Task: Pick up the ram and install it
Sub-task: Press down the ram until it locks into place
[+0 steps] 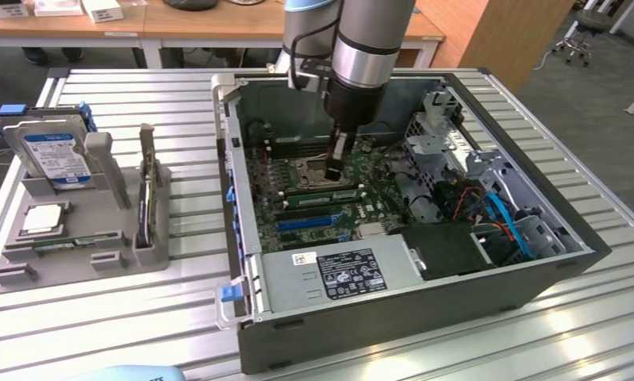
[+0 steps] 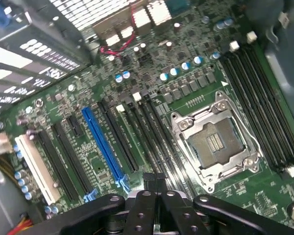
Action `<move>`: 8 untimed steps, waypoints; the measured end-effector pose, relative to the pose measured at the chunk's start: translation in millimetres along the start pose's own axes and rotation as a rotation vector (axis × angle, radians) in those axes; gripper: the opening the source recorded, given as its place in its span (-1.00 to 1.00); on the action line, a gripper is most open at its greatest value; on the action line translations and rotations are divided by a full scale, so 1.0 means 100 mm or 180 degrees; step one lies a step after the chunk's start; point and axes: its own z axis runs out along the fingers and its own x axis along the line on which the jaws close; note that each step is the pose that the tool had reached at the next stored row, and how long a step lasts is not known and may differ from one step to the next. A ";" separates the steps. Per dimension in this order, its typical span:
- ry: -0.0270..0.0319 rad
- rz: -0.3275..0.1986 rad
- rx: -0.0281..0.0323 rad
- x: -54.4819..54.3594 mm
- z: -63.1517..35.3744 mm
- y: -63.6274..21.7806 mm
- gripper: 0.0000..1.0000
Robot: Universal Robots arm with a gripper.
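Green motherboard (image 1: 328, 198) lies inside the open computer case (image 1: 401, 309) on the slatted table (image 1: 136, 317); the tool (image 1: 335, 171) reaches down over the ram (image 1: 319, 191), which lies seated in a slot beside the processor socket (image 1: 306, 168).

Wrist view: the tool (image 2: 154, 182) is closed, its fingertips above the memory slots (image 2: 152, 132); the ram itself is hard to make out beneath them.

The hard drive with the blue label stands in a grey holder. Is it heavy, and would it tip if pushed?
Probably heavy for its size: the hard drive looks like a bulky metal block. It likely would not tip easily, since the grey holder encloses its lower part. It should stay rigid.
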 end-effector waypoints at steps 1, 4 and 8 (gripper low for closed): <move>-0.0001 0.0042 -0.0002 0.00 0.000 0.000 -0.80; -0.0003 0.0171 -0.0010 0.00 0.000 0.000 -0.80; -0.0006 0.0350 -0.0021 0.00 0.000 0.000 -0.80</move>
